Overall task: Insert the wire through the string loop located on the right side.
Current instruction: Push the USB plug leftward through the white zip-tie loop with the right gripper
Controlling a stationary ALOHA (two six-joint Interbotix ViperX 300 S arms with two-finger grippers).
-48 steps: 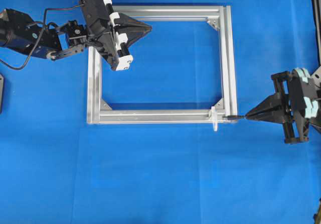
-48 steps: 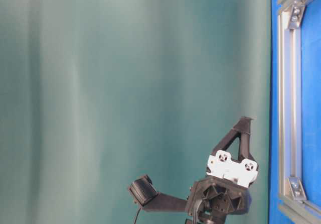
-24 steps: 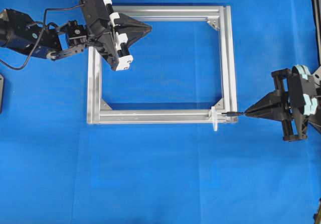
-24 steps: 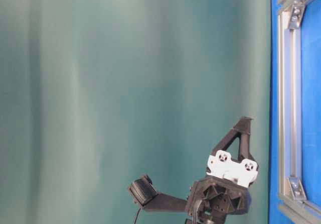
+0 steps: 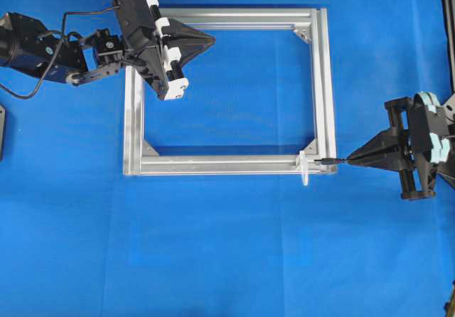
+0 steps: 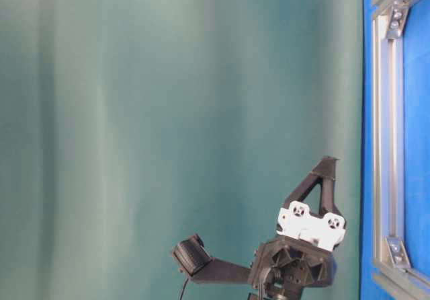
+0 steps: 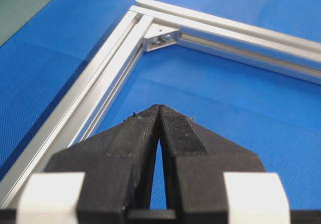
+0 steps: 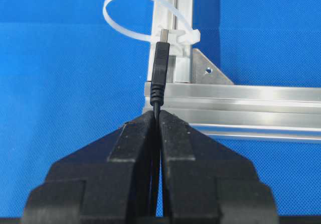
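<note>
I see a blue tabletop (image 5: 234, 246) carrying the silver frame (image 5: 325, 82), with a green curtain (image 6: 168, 111) behind. The right gripper (image 8: 158, 114) has its jaws clamped on the wire (image 8: 159, 71), whose plug tip sits at the string loop (image 8: 125, 13) (frame's right corner). The left gripper (image 7: 159, 108) is closed and empty. Since a second ago, the plug has edged slightly nearer the loop.

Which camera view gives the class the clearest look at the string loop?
The right wrist view: the string loop arches large and sharp off the frame, just beyond the wire tip. The overhead view shows only a tiny white tie. The table-level and left wrist views do not show it.
</note>
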